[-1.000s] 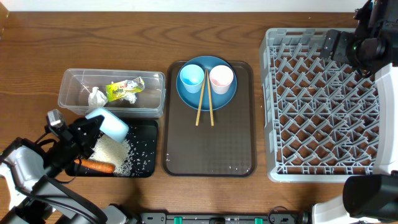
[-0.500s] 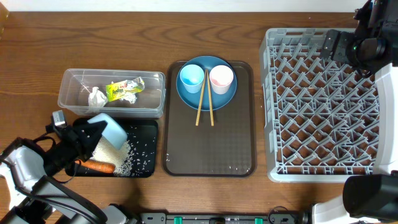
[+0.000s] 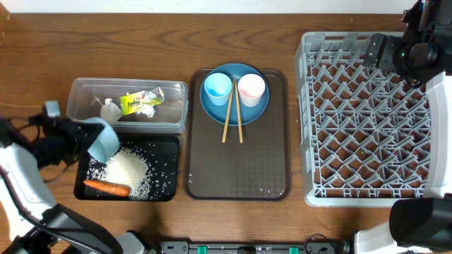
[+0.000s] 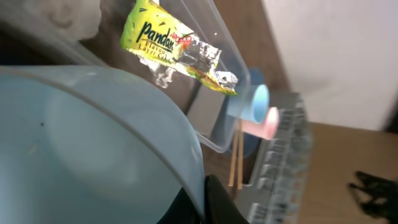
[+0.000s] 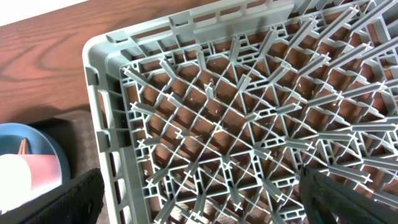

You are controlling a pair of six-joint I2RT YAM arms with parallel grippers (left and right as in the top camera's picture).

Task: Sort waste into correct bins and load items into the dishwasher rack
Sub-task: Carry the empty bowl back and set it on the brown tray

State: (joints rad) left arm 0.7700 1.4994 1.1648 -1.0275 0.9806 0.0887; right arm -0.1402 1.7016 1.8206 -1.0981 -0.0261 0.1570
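Robot lab tabletop, staged dish rack

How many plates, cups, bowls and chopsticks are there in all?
Plates: 1, the blue plate
Cups: 2, the light-blue cup and the pink cup
Bowls: 1, the bowl
Sticks: 2 chopsticks
Total: 6

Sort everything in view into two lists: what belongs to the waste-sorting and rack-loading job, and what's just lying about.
Job: bowl, rice, carrot, tissue, wrapper, black tray, clear tub, plate, blue cup, pink cup, chopsticks, brown tray, rack.

Lying about: table.
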